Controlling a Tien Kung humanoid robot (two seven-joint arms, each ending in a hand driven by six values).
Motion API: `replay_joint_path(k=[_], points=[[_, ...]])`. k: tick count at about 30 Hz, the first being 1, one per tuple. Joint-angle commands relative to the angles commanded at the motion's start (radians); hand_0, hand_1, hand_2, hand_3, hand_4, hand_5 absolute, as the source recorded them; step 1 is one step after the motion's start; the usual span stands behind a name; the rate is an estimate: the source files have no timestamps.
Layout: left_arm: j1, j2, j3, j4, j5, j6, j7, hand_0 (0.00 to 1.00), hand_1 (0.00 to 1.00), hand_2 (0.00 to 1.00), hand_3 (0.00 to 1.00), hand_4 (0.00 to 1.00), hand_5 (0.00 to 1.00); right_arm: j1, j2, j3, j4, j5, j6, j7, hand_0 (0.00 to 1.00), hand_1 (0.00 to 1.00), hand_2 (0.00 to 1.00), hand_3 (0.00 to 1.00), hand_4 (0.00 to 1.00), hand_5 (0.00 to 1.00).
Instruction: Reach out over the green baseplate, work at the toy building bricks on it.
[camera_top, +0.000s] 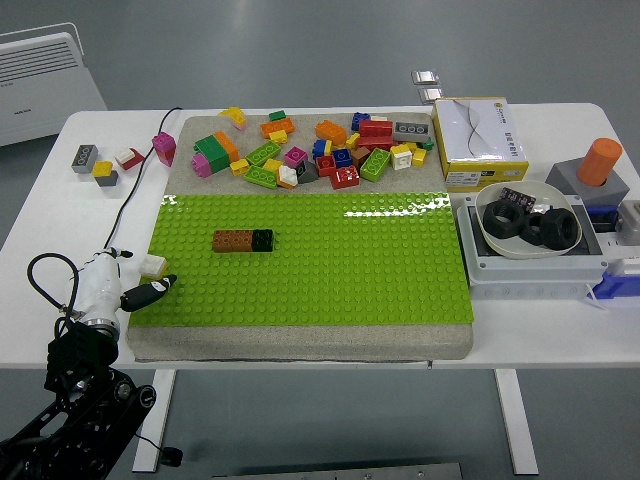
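Note:
The green baseplate (330, 270) lies on a grey foam pad in the middle of the table. A brown brick (232, 240) and a black brick (262, 240) stand joined in a short row on its left half. Loose bricks (320, 150) of many colours are heaped on the pad behind the plate. My left hand (125, 285) is low at the plate's left edge, fingers relaxed, one black fingertip (160, 288) touching the plate rim. A small white and yellow brick (153, 265) sits just beside that hand, not grasped. The right arm is out of sight.
A white and yellow carton (478, 142) stands at the back right. In front of it a grey box (530, 265) carries a white bowl (530, 222) with black rings. An orange cylinder (600, 160) stands at the far right. Some stray bricks (100, 160) lie at the back left, and a black cable (135, 190) runs along the left side.

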Motion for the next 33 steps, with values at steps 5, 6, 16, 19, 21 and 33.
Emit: replay_joint_path(k=[5, 6, 16, 19, 21, 33], points=[[-0.002, -0.001, 0.001, -0.005, 0.0, 0.0, 0.0, 0.93, 0.89, 0.913, 0.713, 0.955, 0.382, 0.0, 0.0, 0.004, 0.0, -0.004, 0.001, 0.0, 0.518, 0.669, 0.787, 0.798, 0.878, 0.967], [-0.002, -0.001, 0.002, -0.007, 0.0, 0.0, 0.0, 0.93, 0.89, 0.913, 0.713, 0.955, 0.382, 0.0, 0.0, 0.005, 0.0, -0.006, 0.001, 0.0, 0.518, 0.669, 0.787, 0.798, 0.878, 0.967], [-0.006, -0.004, 0.001, -0.012, -0.001, -0.004, 0.006, 0.929, 0.887, 0.906, 0.698, 0.955, 0.39, 0.001, -0.001, 0.019, 0.0, -0.021, 0.003, 0.001, 0.518, 0.669, 0.786, 0.797, 0.878, 0.966], [-0.006, -0.004, 0.0, -0.016, -0.001, -0.004, 0.007, 0.927, 0.883, 0.893, 0.676, 0.952, 0.395, 0.0, -0.001, 0.021, 0.0, -0.024, 0.003, 0.001, 0.518, 0.669, 0.786, 0.797, 0.878, 0.965], [-0.005, -0.004, -0.001, -0.019, -0.001, -0.003, 0.008, 0.927, 0.883, 0.893, 0.676, 0.952, 0.395, 0.0, -0.001, 0.021, 0.0, -0.023, 0.003, 0.001, 0.518, 0.669, 0.786, 0.797, 0.878, 0.965], [-0.004, -0.004, -0.001, -0.018, -0.008, -0.001, 0.005, 0.922, 0.873, 0.863, 0.628, 0.89, 0.371, -0.003, 0.0, 0.02, 0.0, -0.022, 0.002, 0.001, 0.518, 0.669, 0.785, 0.797, 0.878, 0.963]])
